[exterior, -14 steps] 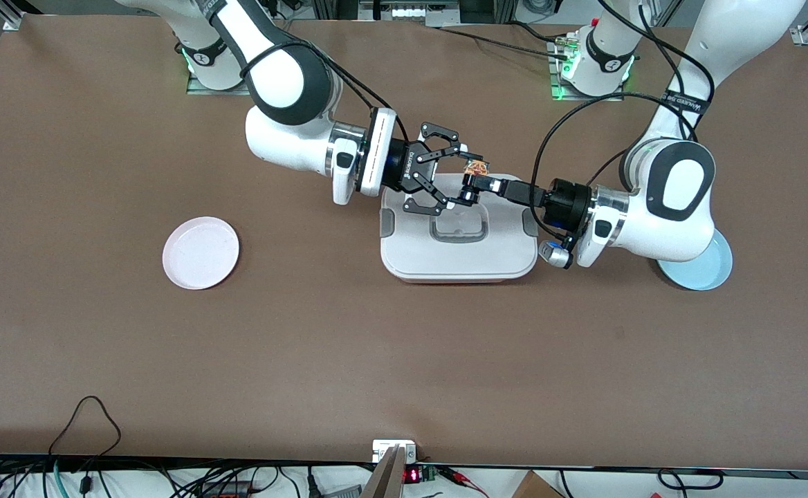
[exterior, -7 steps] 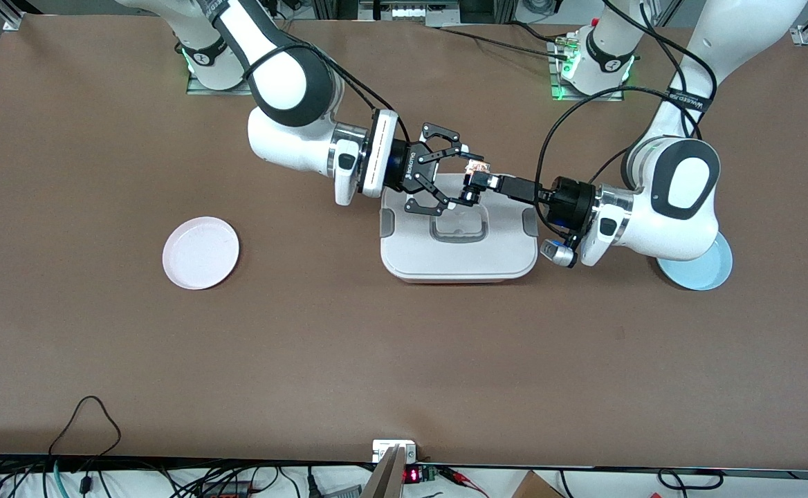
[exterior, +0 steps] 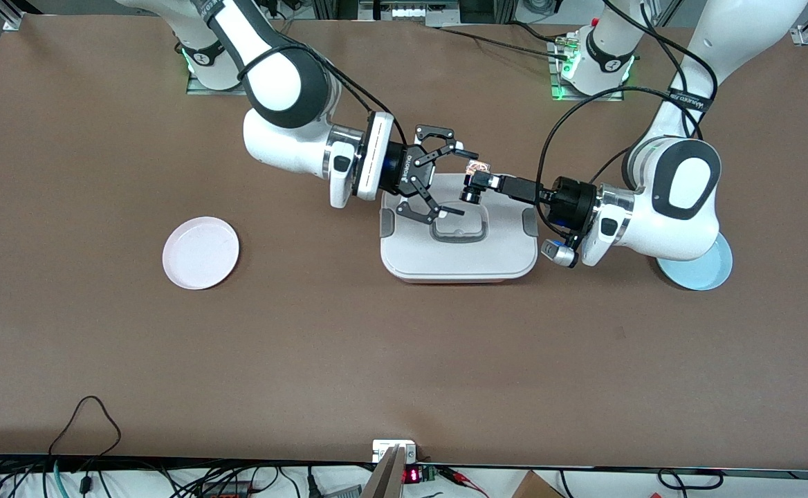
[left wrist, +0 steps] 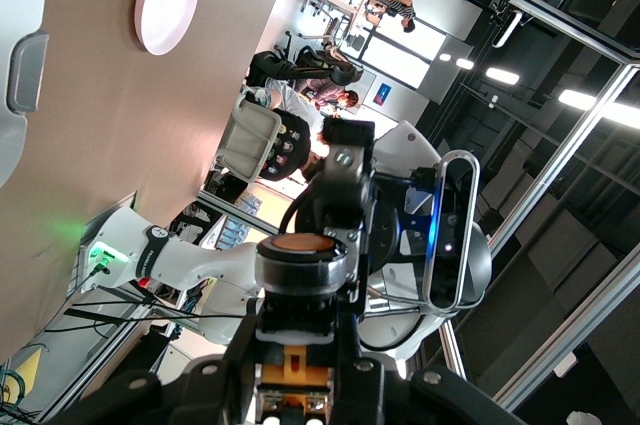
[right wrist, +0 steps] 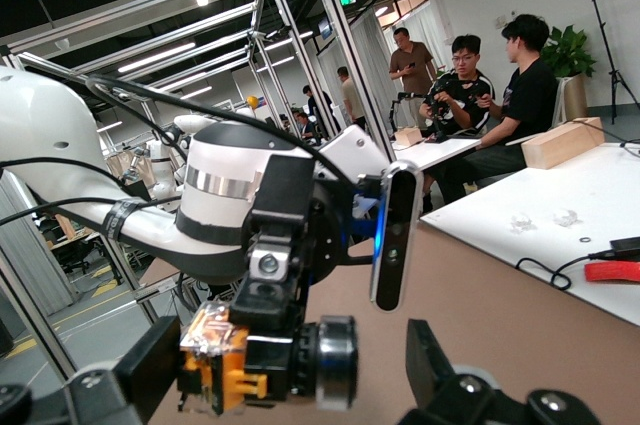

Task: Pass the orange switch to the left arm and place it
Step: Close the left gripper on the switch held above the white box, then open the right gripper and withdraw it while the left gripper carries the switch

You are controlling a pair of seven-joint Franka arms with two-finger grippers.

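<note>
Above the box (exterior: 459,238), over its edge farther from the front camera, both hands met in the air. The left hand (exterior: 476,181) was clenched on the orange switch (exterior: 476,167), which it held clear of the lid with nothing beneath it but the box. The right hand (exterior: 454,181) stood released, its fingers (exterior: 451,209) spread wide to either side of the left hand's tip and touching neither the switch nor the lid. From the right wrist view the switch (right wrist: 222,363) showed pinched at the end of the left hand (right wrist: 265,370), orange body outward.

Judgement: the meeting point over the box appears chosen so that the switch crosses from one arm's reach to the other's without either arm sweeping into the container. Custody lay with the left arm alone; the transfer between arms looked complete or nearly so, with carriage away from the box not yet done.

Containers: the box sat shut on the counter (exterior: 404,360), lid on and side clips in place; its contents could not be seen. A pink plate (exterior: 200,252) lay well apart from the box toward the right arm's end, holding nothing. A pale blue plate (exterior: 712,273) lay toward the left arm's end, partly covered by the left arm; its visible part held nothing.
</note>
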